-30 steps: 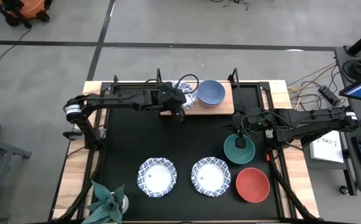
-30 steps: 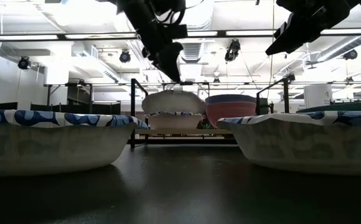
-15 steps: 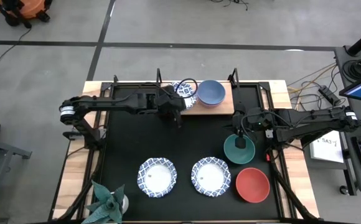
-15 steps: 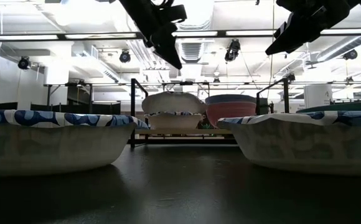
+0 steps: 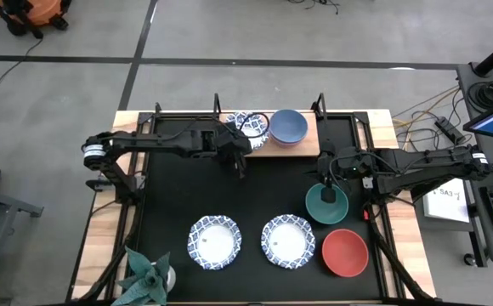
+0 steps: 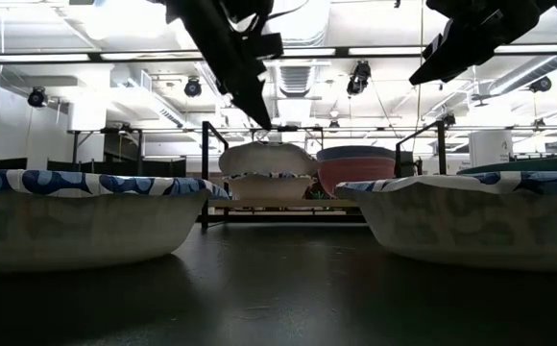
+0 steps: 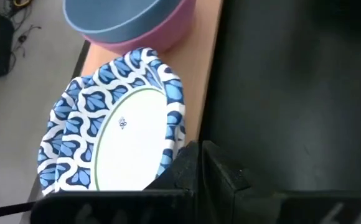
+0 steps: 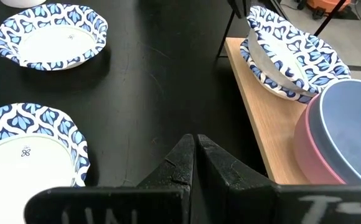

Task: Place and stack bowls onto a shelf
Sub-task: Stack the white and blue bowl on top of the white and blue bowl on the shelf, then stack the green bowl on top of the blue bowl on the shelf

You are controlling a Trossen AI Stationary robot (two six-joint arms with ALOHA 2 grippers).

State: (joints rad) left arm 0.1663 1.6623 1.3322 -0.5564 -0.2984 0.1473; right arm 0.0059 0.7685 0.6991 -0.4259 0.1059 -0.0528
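Fingers together, holding nothing, the left gripper (image 5: pixel 240 167) hovers beside the shelf (image 5: pixel 306 139); the right gripper (image 5: pixel 328 192), fingers likewise together, hangs over the green bowl (image 5: pixel 325 205). On the shelf, the blue bowl (image 5: pixel 288 127) nests in the pink bowl (image 7: pixel 168 34).

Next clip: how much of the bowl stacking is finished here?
Done: two patterned bowls stacked on the shelf, blue bowl nested in the pink one.

In hand: nothing; left gripper is beside the shelf, right gripper over the green bowl.

Left: green, red, two patterned bowls.

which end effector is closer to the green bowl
Right. The right end effector sits over the green bowl, at its back rim. The left end effector is well away, by the shelf.
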